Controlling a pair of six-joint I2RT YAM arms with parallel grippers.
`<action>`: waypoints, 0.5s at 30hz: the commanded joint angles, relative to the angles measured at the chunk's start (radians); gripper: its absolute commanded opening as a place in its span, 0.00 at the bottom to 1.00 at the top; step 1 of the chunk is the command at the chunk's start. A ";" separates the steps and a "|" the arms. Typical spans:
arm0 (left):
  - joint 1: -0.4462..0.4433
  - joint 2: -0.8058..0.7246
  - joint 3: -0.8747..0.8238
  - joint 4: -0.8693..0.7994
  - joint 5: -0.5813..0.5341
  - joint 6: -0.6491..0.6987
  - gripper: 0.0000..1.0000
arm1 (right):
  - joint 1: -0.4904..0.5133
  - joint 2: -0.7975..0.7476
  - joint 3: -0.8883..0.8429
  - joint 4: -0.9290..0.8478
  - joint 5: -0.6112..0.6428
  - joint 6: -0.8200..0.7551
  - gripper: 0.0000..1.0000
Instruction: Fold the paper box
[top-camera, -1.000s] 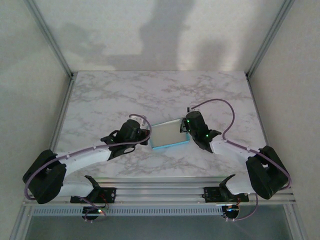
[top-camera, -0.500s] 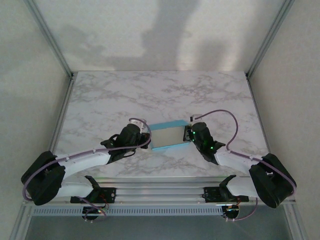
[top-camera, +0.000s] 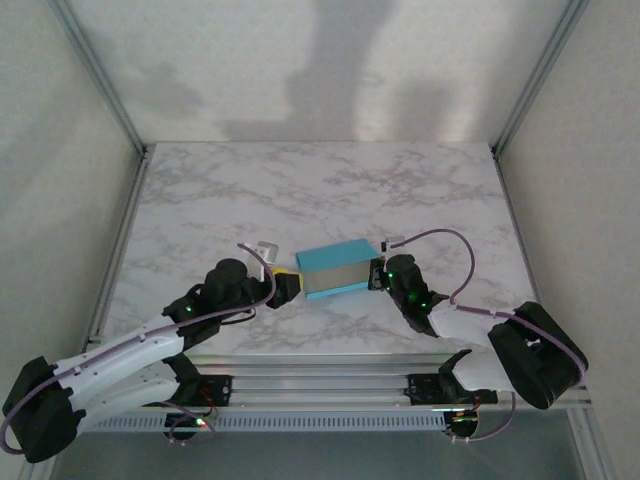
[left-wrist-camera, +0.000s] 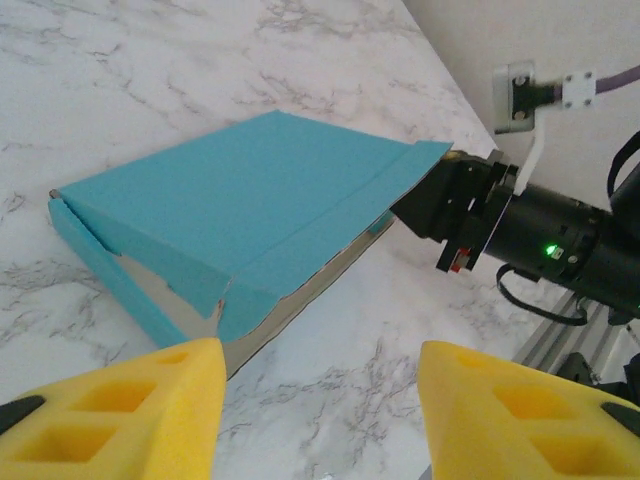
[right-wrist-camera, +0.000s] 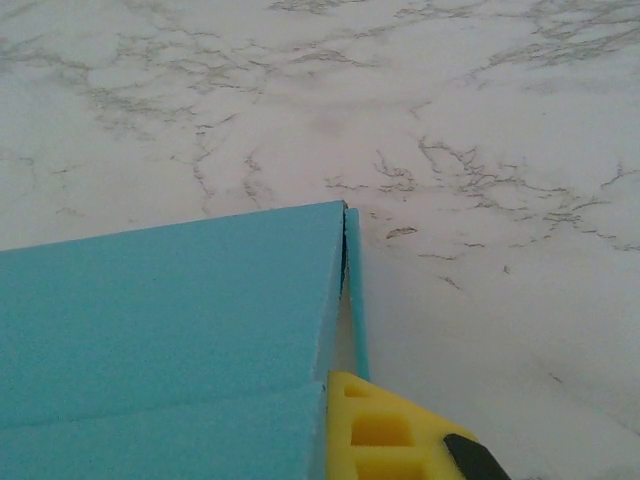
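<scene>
Our paper box (top-camera: 335, 270) sits in the middle of the surface (top-camera: 300, 190), turquoise lid only partly folded down, one side flap gaping untucked: nearly done, we judge. Our left hand (left-wrist-camera: 320, 400) hovers spread wide beside it; whether the right hand (top-camera: 378, 272) grips its far corner we cannot tell.

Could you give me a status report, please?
Left gripper open, short of the paper box. Right gripper at its other end, grip unclear. Nothing in the way.

so the paper box (top-camera: 335, 268) sits on the table (top-camera: 300, 190) a bit toward the near edge, smack between the two arms, left gripper (top-camera: 287, 284) just off its left end, right gripper (top-camera: 377, 272) up against its right end.
</scene>
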 joint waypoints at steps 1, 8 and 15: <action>0.028 0.057 0.066 -0.012 0.030 -0.033 0.53 | 0.008 0.010 -0.039 -0.078 -0.049 -0.018 0.04; 0.088 0.291 0.201 0.076 0.141 -0.049 0.50 | 0.007 -0.062 -0.057 -0.132 -0.069 -0.025 0.17; 0.093 0.537 0.290 0.104 0.208 -0.027 0.43 | 0.009 -0.223 -0.072 -0.284 -0.106 0.026 0.48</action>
